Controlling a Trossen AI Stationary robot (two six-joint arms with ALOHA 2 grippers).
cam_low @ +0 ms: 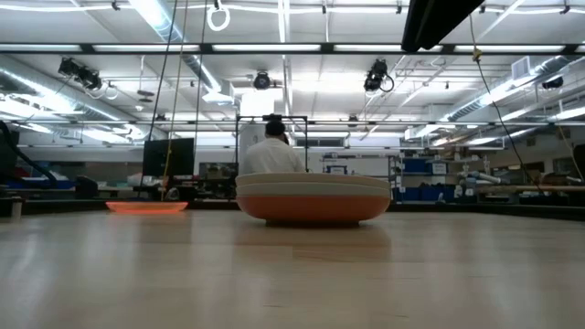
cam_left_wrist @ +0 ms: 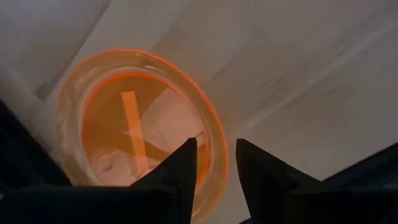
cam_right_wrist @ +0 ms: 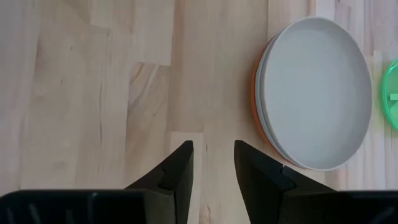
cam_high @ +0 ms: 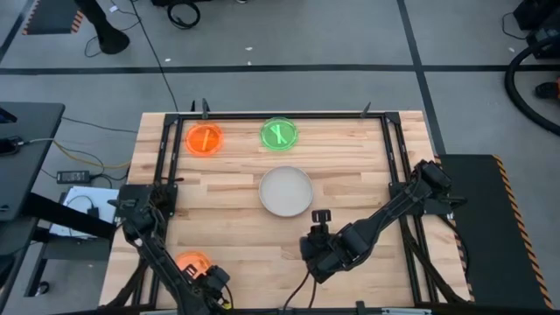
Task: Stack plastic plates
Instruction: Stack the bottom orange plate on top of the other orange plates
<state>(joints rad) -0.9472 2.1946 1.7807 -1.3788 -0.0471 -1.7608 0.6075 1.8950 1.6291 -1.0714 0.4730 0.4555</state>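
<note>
A small translucent orange plate [cam_high: 193,262] [cam_left_wrist: 140,134] lies flat near the table's near-left corner. My left gripper [cam_high: 213,280] [cam_left_wrist: 214,168] is part open over it. A stack of larger plates [cam_high: 285,192] [cam_low: 313,199] [cam_right_wrist: 314,93], pale on top and red-orange at the bottom, rests at the table's middle. A second small orange plate [cam_high: 205,139] [cam_low: 146,206] and a small green plate [cam_high: 279,133] [cam_right_wrist: 392,93] lie near the far edge. My right gripper [cam_high: 317,258] [cam_right_wrist: 213,165] is part open over bare wood on the near side of the stack. My left gripper is over the near orange plate's rim [cam_left_wrist: 217,146], with one finger [cam_left_wrist: 180,168] over the inside and the other [cam_left_wrist: 261,177] outside. Whether either finger touches the rim, I cannot tell.
A black frame rail [cam_high: 280,115] runs round the tabletop. Bare wood lies between the stack and the near edge, and to the table's right. In the low view a person [cam_low: 271,151] sits beyond the far edge, behind the stack.
</note>
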